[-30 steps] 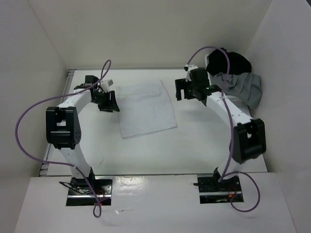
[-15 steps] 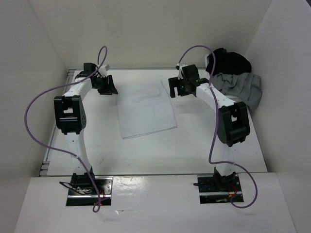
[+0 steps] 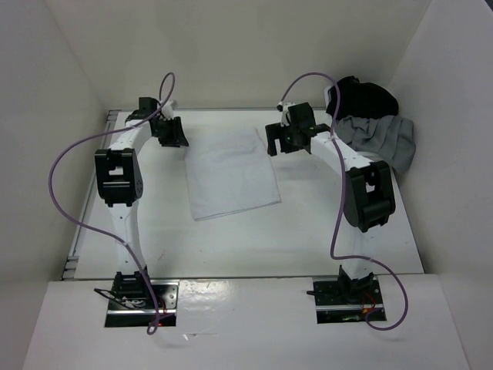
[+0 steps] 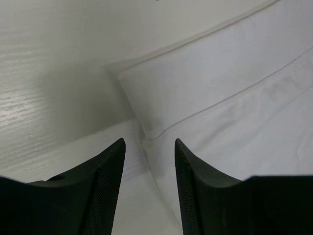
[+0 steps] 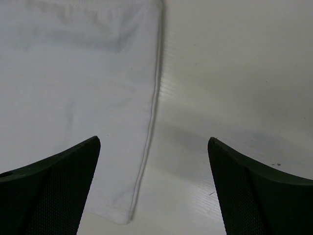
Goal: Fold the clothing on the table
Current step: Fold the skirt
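Clothing point(image 3: 231, 173), a plain white garment folded into a flat rectangle, lies on the white table point(image 3: 308, 231), slightly askew. At the clothing's far left corner, the left gripper point(image 3: 171, 132) points down with its jaws partly open and nothing held; its wrist camera shows that corner and hem just ahead of the gap between the black fingers point(image 4: 105, 171). At the clothing's far right corner, the right gripper point(image 3: 281, 139) is spread wide and empty, straddling the right hem. Well right of the clothing, a grey garment point(image 3: 381, 139) and a black garment point(image 3: 366, 96) sit heaped together.
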Motion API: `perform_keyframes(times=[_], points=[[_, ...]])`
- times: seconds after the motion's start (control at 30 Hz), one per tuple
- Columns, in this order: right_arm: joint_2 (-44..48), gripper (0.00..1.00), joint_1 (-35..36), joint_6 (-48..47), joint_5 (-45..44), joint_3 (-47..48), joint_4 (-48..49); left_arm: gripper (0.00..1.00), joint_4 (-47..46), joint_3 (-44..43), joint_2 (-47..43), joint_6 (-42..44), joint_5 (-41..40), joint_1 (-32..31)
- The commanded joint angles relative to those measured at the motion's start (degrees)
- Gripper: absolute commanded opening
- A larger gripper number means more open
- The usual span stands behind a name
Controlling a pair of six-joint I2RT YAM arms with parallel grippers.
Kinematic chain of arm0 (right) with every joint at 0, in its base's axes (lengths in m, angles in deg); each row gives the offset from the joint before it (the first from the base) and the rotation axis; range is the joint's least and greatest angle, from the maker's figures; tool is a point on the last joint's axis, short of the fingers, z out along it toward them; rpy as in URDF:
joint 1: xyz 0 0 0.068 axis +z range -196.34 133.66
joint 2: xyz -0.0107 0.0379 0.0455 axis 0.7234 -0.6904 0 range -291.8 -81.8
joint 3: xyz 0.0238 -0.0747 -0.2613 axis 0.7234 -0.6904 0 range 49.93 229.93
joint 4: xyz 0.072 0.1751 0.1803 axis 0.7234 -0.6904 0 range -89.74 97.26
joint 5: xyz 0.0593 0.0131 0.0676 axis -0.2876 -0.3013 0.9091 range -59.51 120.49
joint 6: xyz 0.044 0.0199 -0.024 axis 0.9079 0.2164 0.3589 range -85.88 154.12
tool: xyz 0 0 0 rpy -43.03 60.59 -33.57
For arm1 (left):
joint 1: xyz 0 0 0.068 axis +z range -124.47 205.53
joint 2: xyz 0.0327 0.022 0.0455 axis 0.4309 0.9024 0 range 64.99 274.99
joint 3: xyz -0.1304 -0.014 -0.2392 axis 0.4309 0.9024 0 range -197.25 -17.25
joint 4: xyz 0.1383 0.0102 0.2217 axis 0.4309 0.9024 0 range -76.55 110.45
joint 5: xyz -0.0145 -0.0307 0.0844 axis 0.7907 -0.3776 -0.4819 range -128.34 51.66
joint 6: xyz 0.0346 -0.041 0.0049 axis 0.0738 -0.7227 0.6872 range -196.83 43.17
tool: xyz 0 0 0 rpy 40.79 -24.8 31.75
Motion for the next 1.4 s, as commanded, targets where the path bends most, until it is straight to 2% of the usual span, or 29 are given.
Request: perform_keyframes(times=[0.0, 0.47, 0.9, 1.1, 1.13, 1.23, 1.37], points=[[1.2, 0.94, 0.5, -0.8, 0.9, 1.1, 0.4, 0.52, 1.2, -2.9, 1.5, -0.7, -0.1, -0.7], [3.4, 0.94, 0.5, -0.8, 3.0, -0.5, 1.5, 0.51, 1.7, -7.0, 5.1, -3.8, -2.6, -1.2], [4.5, 0.94, 0.5, -0.8, 3.5, -1.6, 2.1, 0.47, 3.6, -11.5, 9.1, -5.0, -0.6, -2.2], [5.5, 0.94, 0.5, -0.8, 3.5, -2.6, 2.6, 0.3, 4.2, -10.9, 9.1, -4.5, -0.6, -2.2], [5.5, 0.94, 0.5, -0.8, 3.0, -2.6, 2.6, 0.2, 4.2, -10.9, 9.1, -4.5, -0.6, -2.2], [6.1, 0.94, 0.5, -0.8, 3.0, -2.6, 2.6, 0.04, 5.6, -9.8, 8.6, -1.9, 0.8, -2.8], [7.3, 0.94, 0.5, -0.8, 2.5, -3.8, 2.6, 0.01, 6.9, -4.1, 4.6, 3.3, 0.0, -5.0]])
